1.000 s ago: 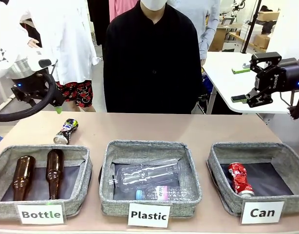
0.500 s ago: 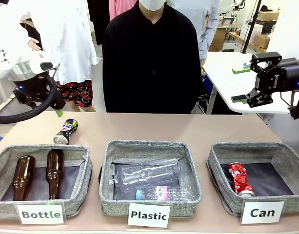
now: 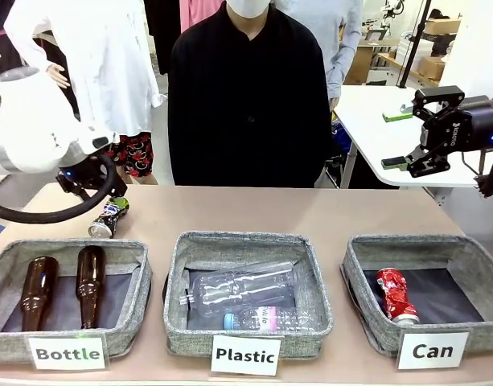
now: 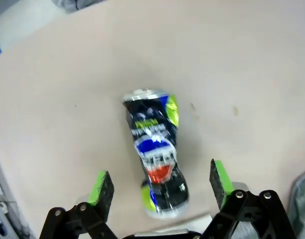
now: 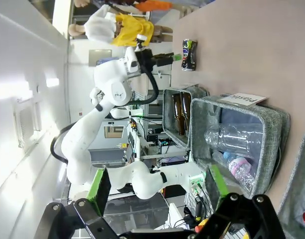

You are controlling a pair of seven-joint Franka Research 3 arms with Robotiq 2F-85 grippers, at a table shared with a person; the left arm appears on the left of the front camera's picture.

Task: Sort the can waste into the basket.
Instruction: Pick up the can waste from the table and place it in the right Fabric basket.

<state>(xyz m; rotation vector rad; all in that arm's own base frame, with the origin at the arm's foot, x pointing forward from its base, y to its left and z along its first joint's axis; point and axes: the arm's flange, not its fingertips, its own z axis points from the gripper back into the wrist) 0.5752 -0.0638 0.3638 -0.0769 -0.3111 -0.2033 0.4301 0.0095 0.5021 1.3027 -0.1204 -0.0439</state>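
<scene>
A dark can (image 3: 108, 217) with blue, white and green print lies on its side on the table, behind the left basket. My left gripper (image 4: 161, 184) hovers just over it, open, its green pads (image 4: 101, 189) either side of the can (image 4: 154, 149) and apart from it. A crushed red can (image 3: 396, 294) lies inside the grey basket (image 3: 415, 241) labelled "Can" at the right. My right gripper (image 3: 396, 140) hangs high at the far right, open and holding nothing. The right wrist view looks past my right gripper (image 5: 157, 183) and shows the dark can (image 5: 188, 55) far off.
At the left, the "Bottle" basket (image 3: 141, 265) holds two brown glass bottles (image 3: 90, 283). The middle "Plastic" basket (image 3: 246, 240) holds clear plastic bottles (image 3: 244, 288). A person in black (image 3: 246, 96) stands at the far edge. A white table (image 3: 375, 112) is behind on the right.
My left arm has swung down and to the right, bringing its gripper over the dark can. The right arm and both cans have stayed put.
</scene>
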